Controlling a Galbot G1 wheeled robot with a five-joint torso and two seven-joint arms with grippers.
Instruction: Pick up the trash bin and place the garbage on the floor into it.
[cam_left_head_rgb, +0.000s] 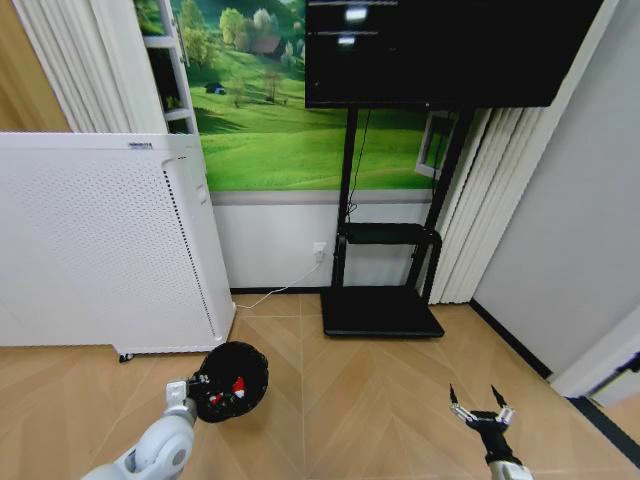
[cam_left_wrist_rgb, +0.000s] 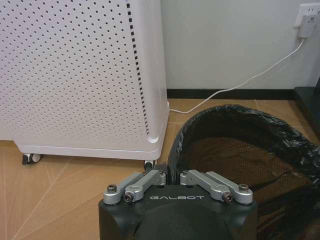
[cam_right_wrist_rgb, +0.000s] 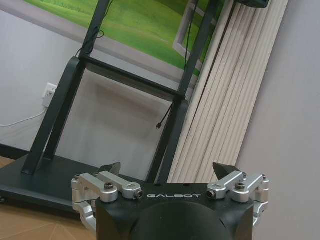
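The trash bin (cam_left_head_rgb: 236, 372), small, round and black with a black bag liner, hangs just above the floor (cam_left_head_rgb: 370, 410) at the lower left of the head view. My left gripper (cam_left_head_rgb: 198, 386) is shut on its near rim. In the left wrist view that gripper (cam_left_wrist_rgb: 170, 176) pinches the bagged rim of the bin (cam_left_wrist_rgb: 235, 117). Red and white garbage (cam_left_head_rgb: 237, 384) lies inside the bin. My right gripper (cam_left_head_rgb: 479, 400) hovers open over the floor at the lower right, holding nothing; the right wrist view shows its fingers spread apart (cam_right_wrist_rgb: 169, 171).
A big white perforated air purifier (cam_left_head_rgb: 110, 240) on casters stands just behind and left of the bin. The flat black TV-stand base (cam_left_head_rgb: 380, 312) sits ahead at the wall, and a white cable (cam_left_head_rgb: 268, 296) runs along the floor. A grey wall closes the right side.
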